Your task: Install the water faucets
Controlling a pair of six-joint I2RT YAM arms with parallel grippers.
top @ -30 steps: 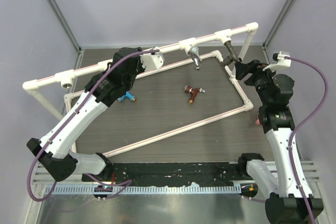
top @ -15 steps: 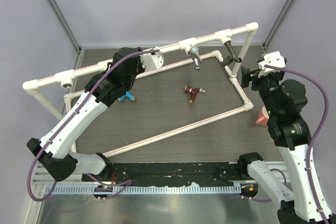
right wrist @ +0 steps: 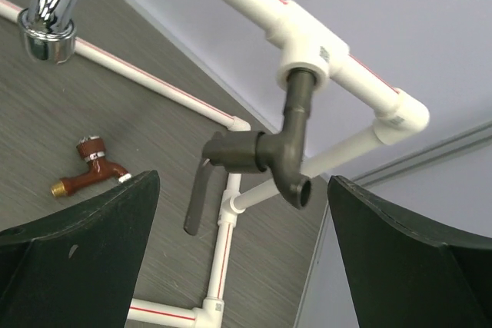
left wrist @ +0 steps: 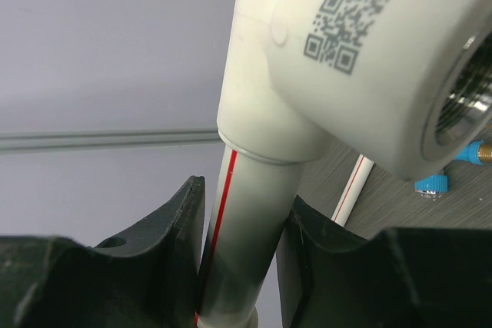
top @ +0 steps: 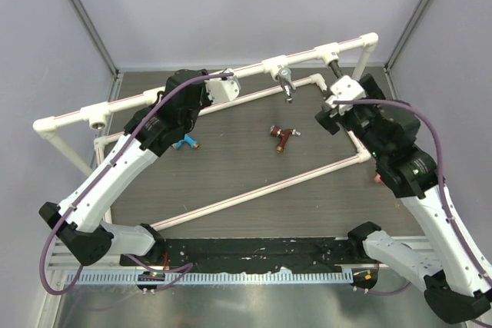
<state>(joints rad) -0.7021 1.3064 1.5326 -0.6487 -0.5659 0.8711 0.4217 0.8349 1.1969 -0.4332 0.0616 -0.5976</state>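
The dark faucet [right wrist: 269,151] with its lever handle hangs screwed into a white tee socket [right wrist: 307,55] on the raised pipe rail; it is mostly hidden in the top view. My right gripper [right wrist: 242,190] [top: 337,110] is open, its jaws wide on either side of that faucet and not touching it. The chrome faucet [top: 286,82] [right wrist: 48,7] sits in the middle socket. The red-brown faucet [top: 282,137] [right wrist: 91,168] and the blue faucet [top: 185,143] [left wrist: 453,168] lie loose on the table. My left gripper [left wrist: 242,217] [top: 209,91] is shut on the white rail pipe [left wrist: 246,228] just below an empty tee socket [left wrist: 361,59].
The raised white rail [top: 123,104] runs from the left corner to the back right corner. A rectangular white pipe frame [top: 254,188] lies flat on the dark table. A small pink object [top: 377,177] lies right of that frame. Grey walls close the back and sides.
My right gripper has swung left and up, and the dark faucet is now between its open jaws. The left arm and the loose faucets have not moved.
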